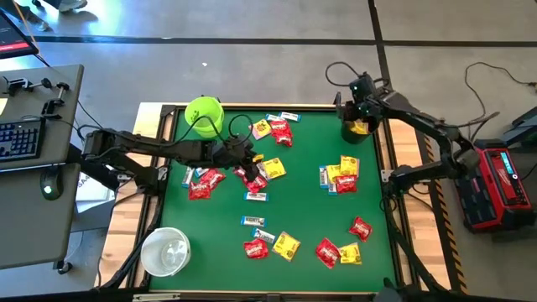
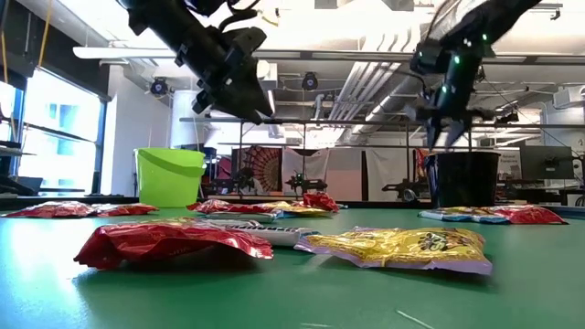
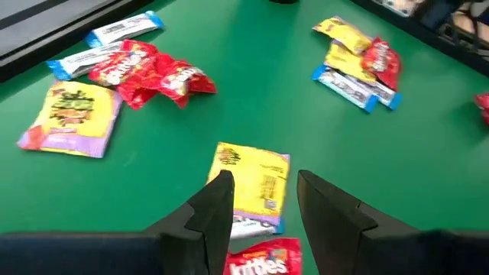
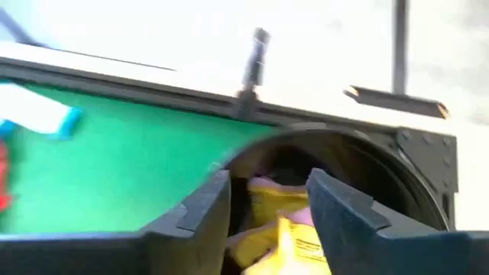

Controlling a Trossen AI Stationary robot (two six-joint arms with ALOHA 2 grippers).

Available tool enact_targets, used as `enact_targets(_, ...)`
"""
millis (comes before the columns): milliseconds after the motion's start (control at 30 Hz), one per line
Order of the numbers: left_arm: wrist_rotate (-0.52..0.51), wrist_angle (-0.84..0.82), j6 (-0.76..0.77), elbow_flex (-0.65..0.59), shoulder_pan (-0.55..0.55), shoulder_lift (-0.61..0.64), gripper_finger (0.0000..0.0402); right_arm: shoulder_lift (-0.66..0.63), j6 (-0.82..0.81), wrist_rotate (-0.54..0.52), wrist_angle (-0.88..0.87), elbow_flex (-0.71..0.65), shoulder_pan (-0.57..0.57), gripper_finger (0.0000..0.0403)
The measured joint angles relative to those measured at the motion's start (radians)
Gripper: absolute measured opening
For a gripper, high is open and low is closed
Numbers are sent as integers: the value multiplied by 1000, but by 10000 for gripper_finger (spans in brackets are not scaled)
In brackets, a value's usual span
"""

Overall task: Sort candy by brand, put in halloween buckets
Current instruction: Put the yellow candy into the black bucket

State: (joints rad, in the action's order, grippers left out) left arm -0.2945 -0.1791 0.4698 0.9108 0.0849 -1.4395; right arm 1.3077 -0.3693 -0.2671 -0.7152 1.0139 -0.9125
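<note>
Red packets [image 1: 203,186], yellow packets [image 1: 286,245] and white-and-blue bars [image 1: 252,221] lie scattered flat on the green table. My left gripper [image 1: 248,159] hangs open above the middle-left cluster. In its wrist view a yellow packet [image 3: 256,172] and a red packet [image 3: 263,260] lie on the table below the open fingers [image 3: 218,202]. My right gripper [image 1: 357,113] is open over the black bucket [image 1: 352,132] at the far right. Yellow packets [image 4: 279,202] lie inside that bucket [image 4: 367,160]. The lime green bucket [image 1: 204,116] stands at the far left, and the white bucket [image 1: 165,250] at the near left.
More candy lies mid-right [image 1: 340,176] and near right [image 1: 340,252]. A raised black frame [image 1: 252,107] rims the table. A desk with a keyboard [image 1: 18,138] stands to the left, and a red device [image 1: 495,184] to the right. In the low view, both grippers hang well above the table.
</note>
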Motion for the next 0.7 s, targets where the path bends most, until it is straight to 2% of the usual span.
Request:
enact_targets(133,10,-88,7,34,58,0,119,-49,22,34,-6,61,56,92)
enact_targets(267,16,-153,-53,63,131,0,88,-123,11,38,53,55,134,13)
enact_targets(400,96,-161,-175,76,206,0,52,-201,-43,50,94,9,234,16)
enact_targets(533,187,-168,-288,92,269,0,13,-274,-102,20,99,-39,360,2)
enact_targets(700,219,-174,-395,131,324,-18,2,-328,-204,-65,99,-83,541,4)
